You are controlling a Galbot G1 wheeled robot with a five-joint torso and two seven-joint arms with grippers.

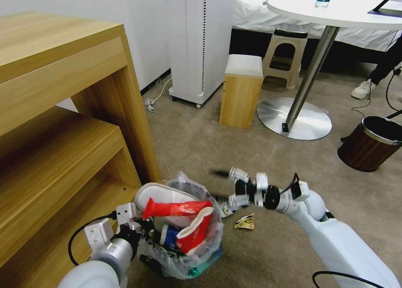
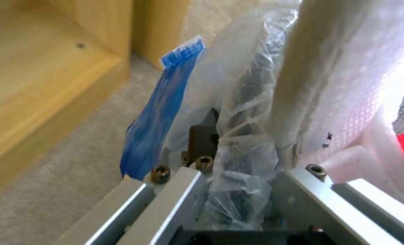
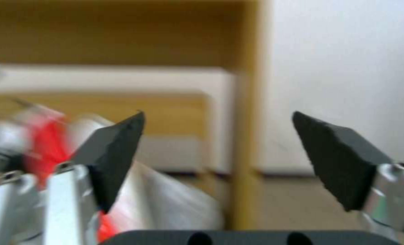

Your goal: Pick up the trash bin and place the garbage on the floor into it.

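Beige short-pile carpet floor (image 1: 192,145) spreads across the room, with a light wooden shelf unit (image 1: 63,124) on the robot's left and a white round counter (image 1: 335,11) on a metal pedestal farther back, a small wooden stool (image 1: 242,91) beside it. Over on the right sits a brown wood-grain bin with a metal rim (image 1: 370,143), well apart from the action.

Down low, the left claw (image 1: 140,229) is pinched on the rim of the small round dark trash bin lined with crinkly clear plastic (image 1: 197,254), and the bin sits right in front of the shelf unit's lower corner. In the left wrist view the bin's bag (image 2: 238,136) is bunched between the metal fingers (image 2: 184,190), with a blue strip of plastic (image 2: 161,112) hanging along the outer side.

The bin is packed: a white flat slipper (image 1: 161,195) stands against the far wall, a long red wrapper (image 1: 178,207) lies across the top, a red-and-white crushed cup (image 1: 194,234) leans at the near side, and a blue paper cup (image 1: 169,235) peeks from underneath.

The right claw (image 1: 222,185) hovers just beside the bin's right rim, spread wide and holding nothing; the right wrist view shows its two dark fingertips (image 3: 115,153) well apart. Two small crumpled wrappers lie on the carpet, just below the right wrist.
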